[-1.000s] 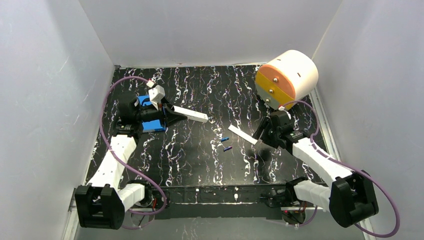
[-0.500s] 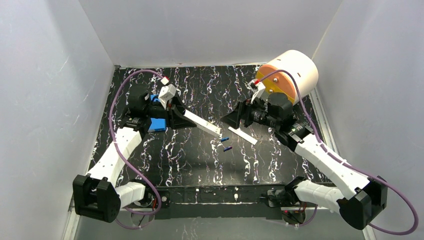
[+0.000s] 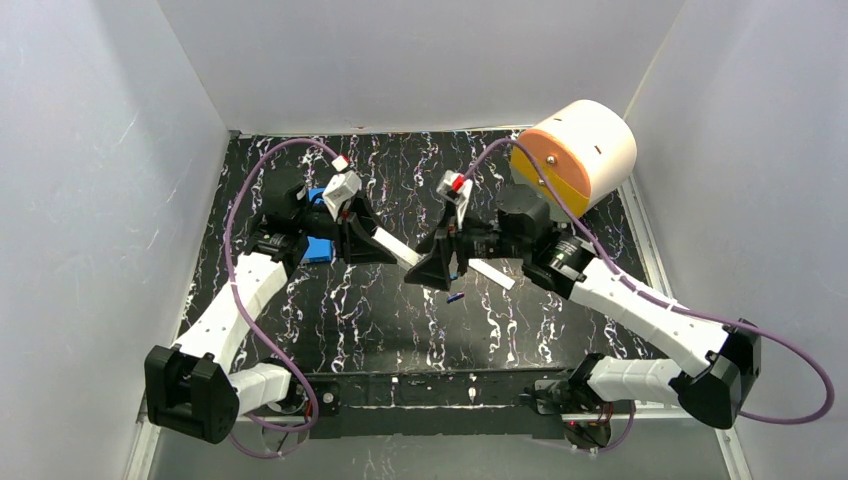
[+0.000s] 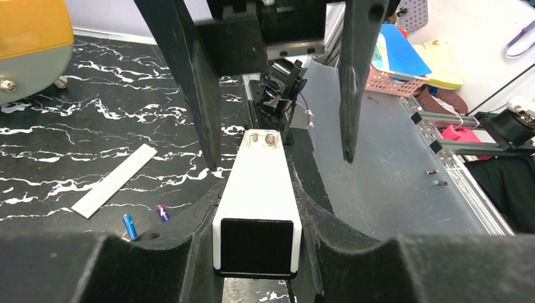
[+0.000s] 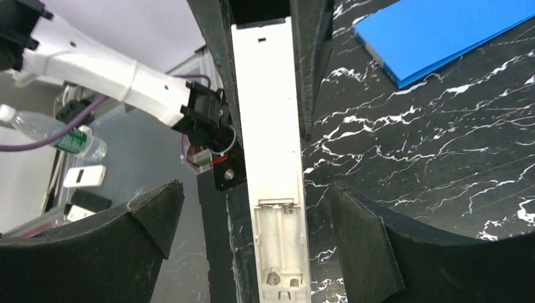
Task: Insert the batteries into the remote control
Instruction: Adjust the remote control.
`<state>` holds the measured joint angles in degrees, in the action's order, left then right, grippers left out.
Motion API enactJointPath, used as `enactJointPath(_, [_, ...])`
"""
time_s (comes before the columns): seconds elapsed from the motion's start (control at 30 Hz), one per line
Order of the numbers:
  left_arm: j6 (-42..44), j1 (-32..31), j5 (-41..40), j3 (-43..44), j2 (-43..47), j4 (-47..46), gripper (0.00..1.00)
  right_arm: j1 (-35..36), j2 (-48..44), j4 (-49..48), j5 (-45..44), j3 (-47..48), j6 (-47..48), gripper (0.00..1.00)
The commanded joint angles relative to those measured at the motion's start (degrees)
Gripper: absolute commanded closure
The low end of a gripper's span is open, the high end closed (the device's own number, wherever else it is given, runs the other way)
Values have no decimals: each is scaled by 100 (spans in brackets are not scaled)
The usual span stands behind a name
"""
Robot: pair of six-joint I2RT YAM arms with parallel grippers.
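My left gripper (image 3: 383, 245) is shut on the remote control (image 3: 398, 250), a slim white bar held above the table. In the left wrist view the remote (image 4: 258, 189) sits tight between my fingers (image 4: 189, 227). My right gripper (image 3: 425, 268) is open, its fingers (image 5: 359, 233) standing on either side of the remote's free end without touching it. The remote (image 5: 270, 139) shows an open, empty battery recess (image 5: 281, 243). Two small blue batteries (image 4: 129, 226) (image 4: 163, 213) lie on the table below. Both batteries show from above, one partly hidden.
A flat white strip (image 3: 490, 273) lies on the black marbled table (image 3: 380, 320) right of the batteries. A blue pad (image 3: 318, 247) lies behind my left gripper. A cream-and-orange drum (image 3: 578, 150) stands at the back right. White walls enclose the table.
My right arm swung left from the drum's side, and its open gripper now straddles the remote's free end. My left arm held the remote out toward the centre.
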<state>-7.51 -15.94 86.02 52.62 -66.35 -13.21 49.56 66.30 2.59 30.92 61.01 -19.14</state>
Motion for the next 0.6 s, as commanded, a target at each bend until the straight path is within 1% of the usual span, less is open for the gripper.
enactJointPath(0.0, [-172,-31,236,223,-14,-6,100,288,107,467,-361,370,544,8])
enactJointPath(0.1, [-204,-30,253,214,7,-6,100,390,228,850,-510,512,753,11])
enactJointPath(0.13, [-211,-31,263,214,12,-6,100,438,267,972,-584,543,801,13])
enactJointPath(0.17, [-221,-31,292,218,16,-6,100,479,305,1064,-633,572,851,16])
enactJointPath(0.23, [-226,-29,299,226,38,-6,100,531,370,1233,-695,631,904,27])
enactJointPath(0.33, [-249,-27,163,218,67,-14,100,566,388,1275,-704,672,911,48])
enactJointPath(0.37, [-299,-31,8,207,81,-15,97,573,376,1245,-701,663,907,54])
enactJointPath(0.43, [-343,-32,-302,183,117,-15,83,572,327,1141,-729,614,887,68])
enactJointPath(0.5, [-415,-32,-613,168,174,-15,76,572,322,1087,-792,596,891,79])
enactJointPath(0.57, [-453,-31,-843,174,231,-15,64,574,334,1056,-839,632,877,84])
